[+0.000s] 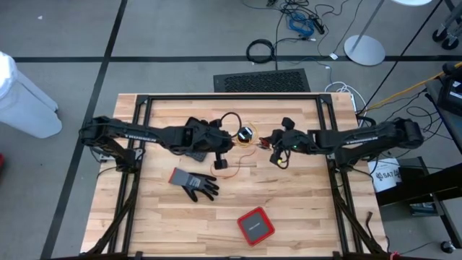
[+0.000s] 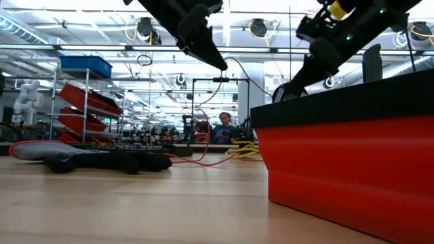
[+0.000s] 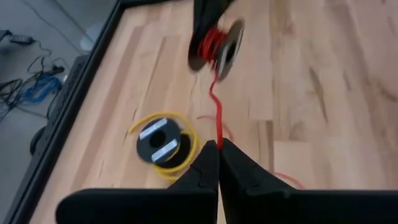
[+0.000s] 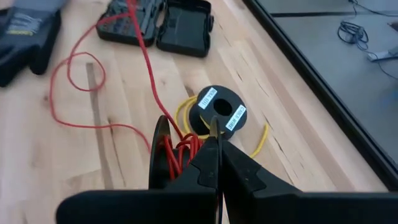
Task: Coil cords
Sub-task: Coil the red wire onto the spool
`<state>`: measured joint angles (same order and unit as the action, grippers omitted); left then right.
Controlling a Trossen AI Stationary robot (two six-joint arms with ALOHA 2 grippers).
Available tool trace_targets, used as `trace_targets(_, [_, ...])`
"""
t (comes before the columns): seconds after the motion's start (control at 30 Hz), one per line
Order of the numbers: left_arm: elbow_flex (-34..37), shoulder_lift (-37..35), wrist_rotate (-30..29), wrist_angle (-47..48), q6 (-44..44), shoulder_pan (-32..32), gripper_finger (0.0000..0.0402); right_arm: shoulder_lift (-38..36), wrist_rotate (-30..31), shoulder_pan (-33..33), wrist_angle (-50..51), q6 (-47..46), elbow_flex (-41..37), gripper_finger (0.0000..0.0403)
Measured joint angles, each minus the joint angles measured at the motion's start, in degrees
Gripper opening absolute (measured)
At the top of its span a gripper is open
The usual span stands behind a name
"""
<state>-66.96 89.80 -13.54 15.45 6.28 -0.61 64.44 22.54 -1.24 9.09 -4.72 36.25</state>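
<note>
Seen from above, the wooden table (image 1: 303,209) is like a clock face, with 12 at the far edge. The left arm comes in from 9 o'clock. Under it, near the middle, lies an open black case (image 4: 158,25). The grey glove (image 1: 195,183) lies flat at about 8 o'clock. The left gripper (image 1: 219,163) is just left of the middle, and its fingers are pinched tight on the red cord (image 3: 217,118). From that pinch the red cord goes across through the air to a small black reel (image 3: 217,48). Some of the red cord is wound on that reel. The rest lies loose on the wood in a big loop toward 6 o'clock, and it crosses the black case. The yellow cord (image 4: 263,138) is at about 12 o'clock, between the two grippers. It sits loosely around a second black reel (image 1: 245,133) that lies flat on the table, and one end sticks out. The right arm comes in from 3 o'clock. The right gripper (image 1: 276,157) is just right of the middle, up off the table. Its fingers are pinched shut on the rim of the reel with the red cord. A flat red box (image 1: 255,225) sits alone at about 5 o'clock.
</note>
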Motion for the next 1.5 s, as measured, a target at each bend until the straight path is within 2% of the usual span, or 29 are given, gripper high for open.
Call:
trace_targets(0.17, [0.0, 0.0, 0.7, -4.0, -0.2, 1.1, 0.0, 4.3, 0.3, -0.4, -6.9, 1.8, 0.0, 0.0])
trace_targets(0.33, [0.0, 0.0, 3.9, -9.1, -2.2, 1.7, 0.0, 8.3, 0.4, -1.2, -16.0, 3.7, 0.0, 0.0])
trace_targets(0.53, [0.0, 0.1, 4.3, -12.4, -3.1, 1.9, 0.0, 12.0, 0.4, -2.1, -23.5, 4.3, 0.0, 0.0])
trace_targets(0.77, [0.0, 4.5, 6.6, -19.8, -6.2, 1.9, 0.0, 14.3, 0.4, -2.1, -30.8, 4.6, 0.0, 0.0])
trace_targets(1.13, [-0.1, 14.5, 8.0, -28.3, -8.9, 1.8, 0.0, 14.4, 0.4, -1.0, -33.1, 5.1, 0.0, 0.0])
trace_targets(1.33, [-0.1, 16.7, 7.2, -28.8, -9.0, 1.4, 0.0, 14.4, 0.4, -0.1, -34.1, 5.4, 0.0, 0.0])
trace_targets(1.5, [-0.1, 17.2, 4.3, -28.6, -9.0, 1.0, 0.0, 14.3, 0.4, 0.2, -35.5, 5.6, 0.0, 0.0])
